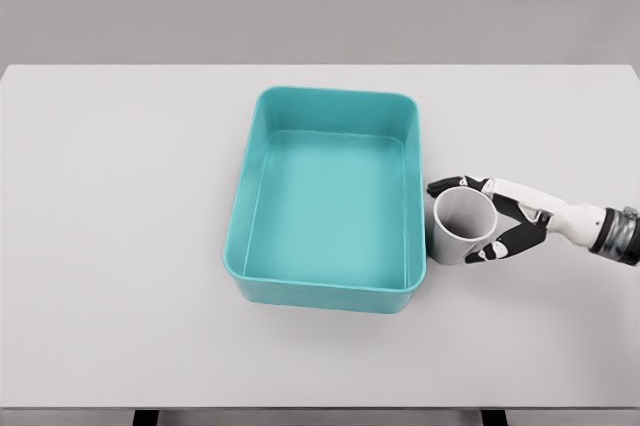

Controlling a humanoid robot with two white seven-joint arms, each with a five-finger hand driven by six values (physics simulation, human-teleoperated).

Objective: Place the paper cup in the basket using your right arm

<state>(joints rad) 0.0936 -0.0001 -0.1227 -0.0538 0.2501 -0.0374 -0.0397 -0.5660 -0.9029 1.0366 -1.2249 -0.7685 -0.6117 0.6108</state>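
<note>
A white paper cup (459, 227) stands upright on the table just right of the teal basket (243, 208), its open mouth facing up. My right hand (478, 220) comes in from the right edge and wraps the cup, with the fingers behind near the rim and the thumb curled around the front side. The cup sits close beside the basket's right wall, outside it. The basket holds nothing. My left arm does not show.
The white table (110, 246) spreads wide around the basket. Its front edge runs along the bottom of the picture and its back edge meets a grey wall.
</note>
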